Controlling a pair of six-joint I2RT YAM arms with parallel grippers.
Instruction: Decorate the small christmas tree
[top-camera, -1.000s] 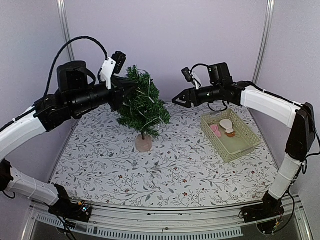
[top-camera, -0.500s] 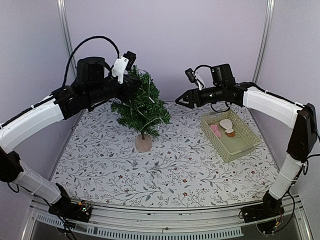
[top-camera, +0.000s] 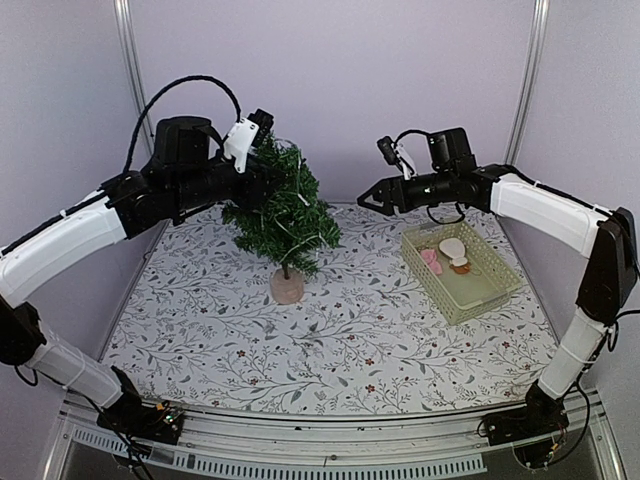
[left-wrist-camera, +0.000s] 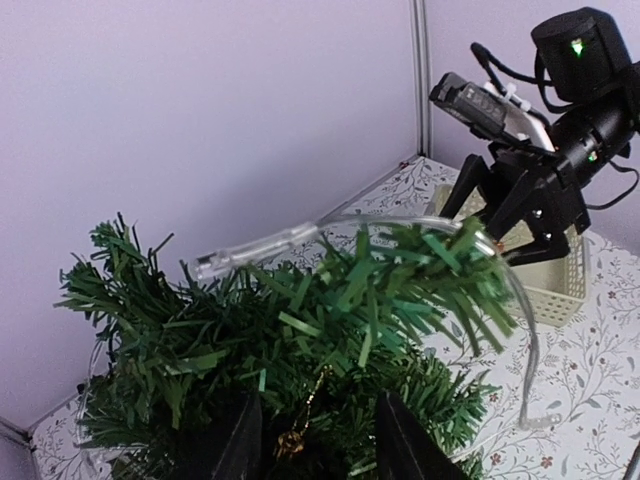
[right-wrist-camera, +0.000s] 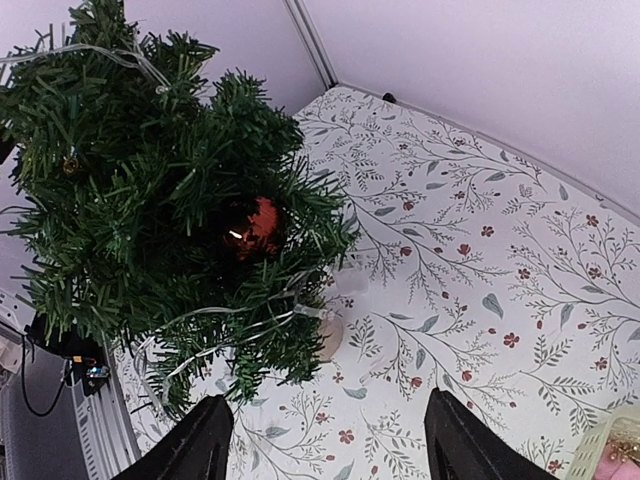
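Note:
The small christmas tree (top-camera: 285, 205) stands on its pale round base (top-camera: 287, 286) at the back left of the table. A clear light string (left-wrist-camera: 262, 247) loops over its top branches, and a red bauble (right-wrist-camera: 258, 228) hangs among the needles. My left gripper (top-camera: 258, 184) is pushed into the upper left branches. In the left wrist view its fingers (left-wrist-camera: 232, 452) stand apart, with a small gold ornament (left-wrist-camera: 290, 440) on a gold thread hanging between them. My right gripper (top-camera: 367, 199) hovers right of the tree, open and empty (right-wrist-camera: 325, 445).
A pale green basket (top-camera: 490, 290) at the right holds a pink ornament (top-camera: 431, 261) and a white-and-brown one (top-camera: 456, 252). The floral tablecloth (top-camera: 340, 340) covers the table. Lilac walls with metal posts (top-camera: 128, 50) close in the back and sides.
The left arm came down and pushed into the tree's top, then its jaws parted around the gold ornament. The right gripper drifted slightly right and stayed open.

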